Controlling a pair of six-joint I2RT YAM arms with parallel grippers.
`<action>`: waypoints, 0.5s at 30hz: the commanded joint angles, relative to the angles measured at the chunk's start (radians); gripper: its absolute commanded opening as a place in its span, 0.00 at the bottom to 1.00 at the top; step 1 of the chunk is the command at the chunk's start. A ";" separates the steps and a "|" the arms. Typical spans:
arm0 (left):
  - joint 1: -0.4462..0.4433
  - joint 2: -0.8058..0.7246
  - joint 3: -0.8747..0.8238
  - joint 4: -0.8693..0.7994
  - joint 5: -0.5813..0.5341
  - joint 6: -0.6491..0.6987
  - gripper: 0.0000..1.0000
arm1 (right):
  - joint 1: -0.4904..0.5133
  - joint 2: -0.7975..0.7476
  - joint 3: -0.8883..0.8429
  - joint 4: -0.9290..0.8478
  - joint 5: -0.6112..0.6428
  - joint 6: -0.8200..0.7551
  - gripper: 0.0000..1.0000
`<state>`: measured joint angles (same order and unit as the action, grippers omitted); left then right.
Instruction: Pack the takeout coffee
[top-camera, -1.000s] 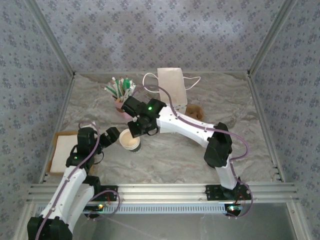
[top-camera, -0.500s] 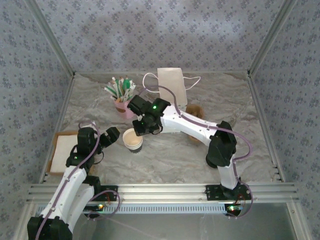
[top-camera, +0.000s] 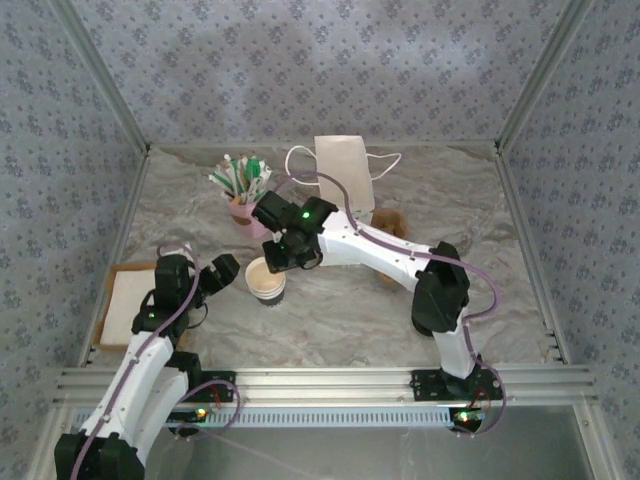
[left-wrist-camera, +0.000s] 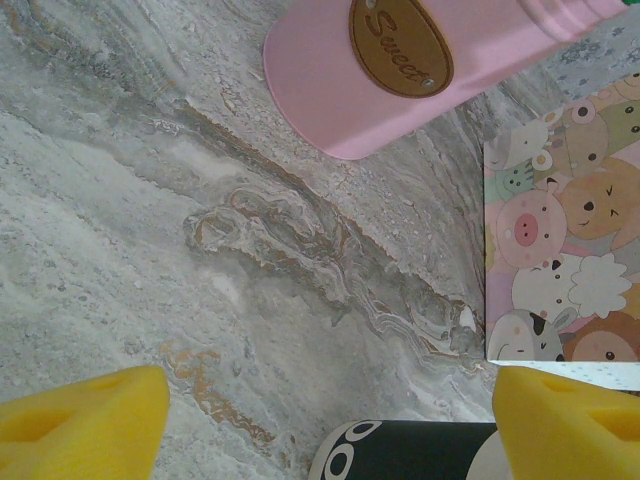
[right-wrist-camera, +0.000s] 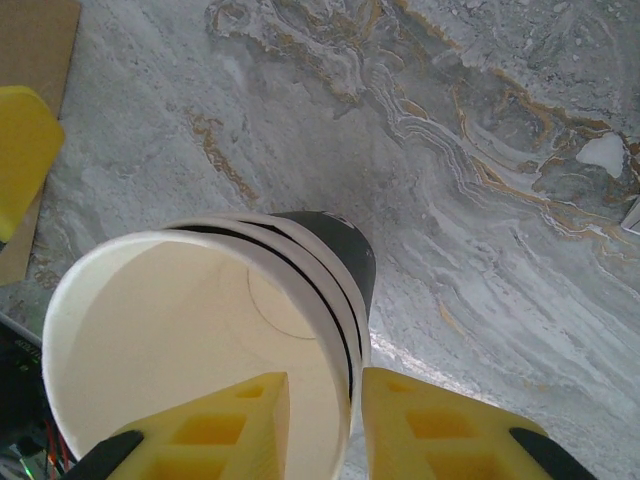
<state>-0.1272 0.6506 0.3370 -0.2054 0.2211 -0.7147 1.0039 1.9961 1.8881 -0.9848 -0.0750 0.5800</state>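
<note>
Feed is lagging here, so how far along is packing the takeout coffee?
Done: the paper cup stands upright, open-topped. In hand: the right end effector sits astride its rim, one finger inside, one outside, jaws slightly parted; the left end effector hangs open beside it. To do, as it looks: cap the cup and get it to the white bag at the back, which stands apart from it.

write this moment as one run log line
task: pack takeout coffee | right gripper: part open, astride paper cup rim | left gripper: open, beside cup | cup: upright on table, no lid
</note>
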 joint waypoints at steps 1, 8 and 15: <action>-0.009 0.000 0.010 0.019 0.011 0.020 0.84 | 0.009 0.024 0.034 -0.051 0.028 0.001 0.27; -0.009 0.001 0.011 0.018 0.014 0.020 0.84 | 0.017 0.038 0.057 -0.068 0.039 -0.001 0.15; -0.010 0.003 0.010 0.020 0.016 0.021 0.84 | 0.018 0.029 0.066 -0.086 0.053 -0.006 0.25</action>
<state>-0.1272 0.6506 0.3370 -0.2054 0.2214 -0.7147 1.0153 2.0228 1.9228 -1.0260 -0.0463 0.5777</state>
